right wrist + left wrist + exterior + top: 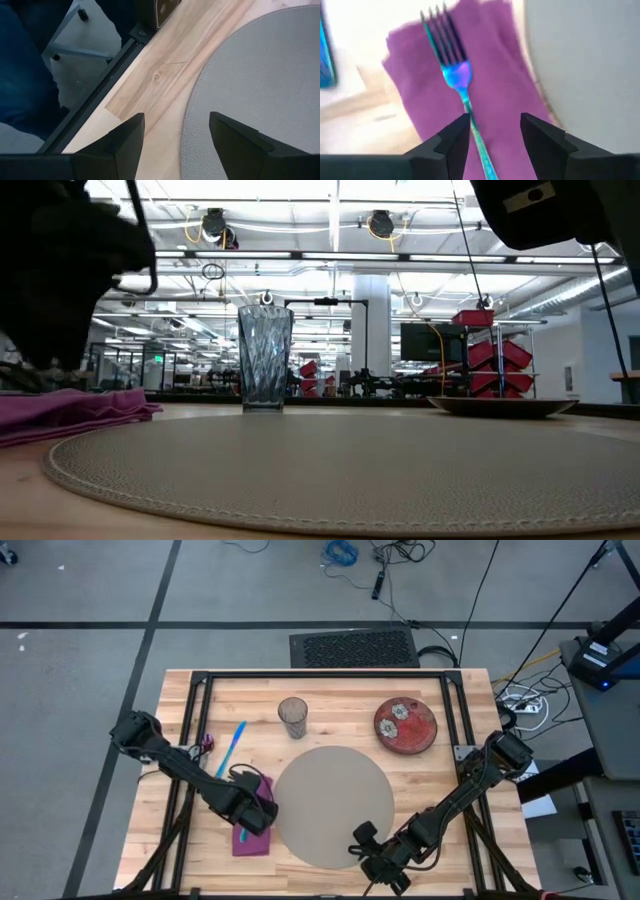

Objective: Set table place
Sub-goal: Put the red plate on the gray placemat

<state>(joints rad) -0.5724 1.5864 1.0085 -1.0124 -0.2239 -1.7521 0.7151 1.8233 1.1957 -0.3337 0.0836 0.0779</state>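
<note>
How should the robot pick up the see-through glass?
Probably around the glass's side wall, the gripper coming in level from the side. It stands upright and apart from the mat and plate, so its sides look free.

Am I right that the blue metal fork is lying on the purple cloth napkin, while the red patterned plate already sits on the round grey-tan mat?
Not quite. The blue metal fork does lie on the purple cloth napkin, but the red patterned plate is not on the round grey-tan mat; it sits on the bare light-wood table beyond the mat, as the high view shows.
</note>
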